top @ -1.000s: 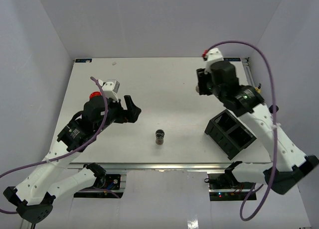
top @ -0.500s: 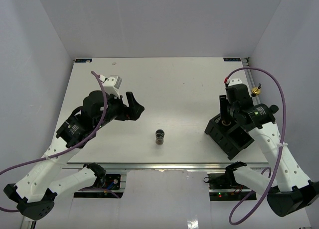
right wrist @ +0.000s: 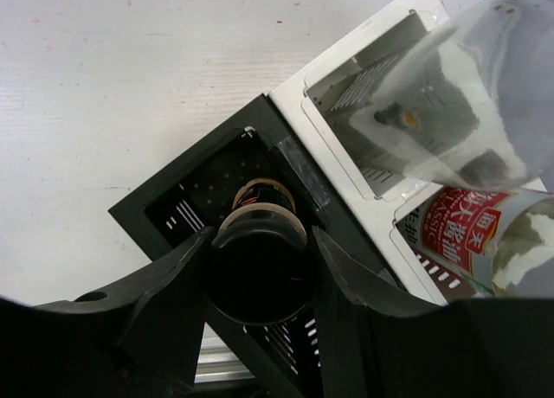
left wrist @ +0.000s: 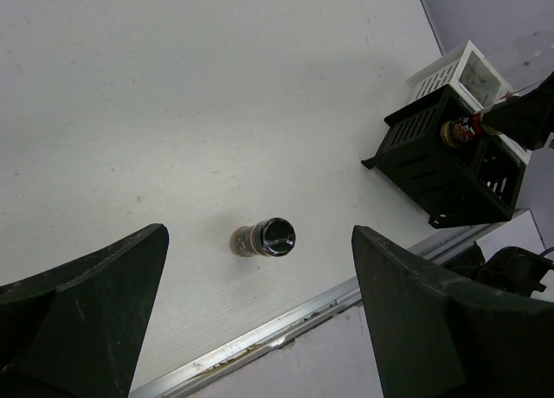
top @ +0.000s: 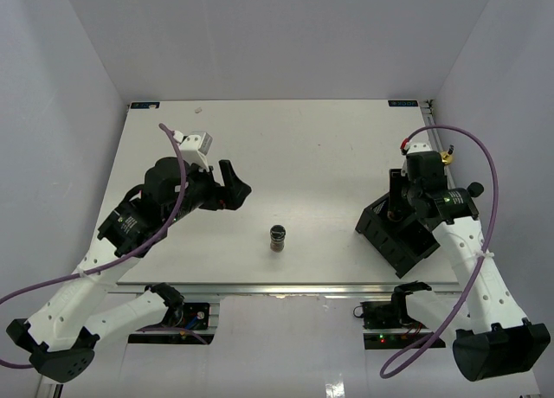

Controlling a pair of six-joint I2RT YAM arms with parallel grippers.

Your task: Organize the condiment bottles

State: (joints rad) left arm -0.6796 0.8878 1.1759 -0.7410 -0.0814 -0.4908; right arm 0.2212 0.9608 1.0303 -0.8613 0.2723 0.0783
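At the right side of the table (top: 303,147), the right gripper (right wrist: 261,258) is clamped on the black lid of a small dark jar (left wrist: 459,131). It holds the jar upright above or partly inside one compartment of the black box (top: 414,247); which of the two cannot be told. The right arm hides much of that box from above. Just behind it stands a white box (right wrist: 299,99), partly covered in the right wrist view by a blurred clear bottle (right wrist: 472,86) and a red-and-white label (right wrist: 454,234) close to the lens. A gold bottle top (top: 445,157) shows beside the right wrist. Near the front edge, mid-table, a second black-lidded jar (top: 277,238) stands upright. The left gripper (top: 232,183) hovers to its left, jaws wide apart and holding nothing; in the left wrist view the jar appears between its fingers (left wrist: 95,311).
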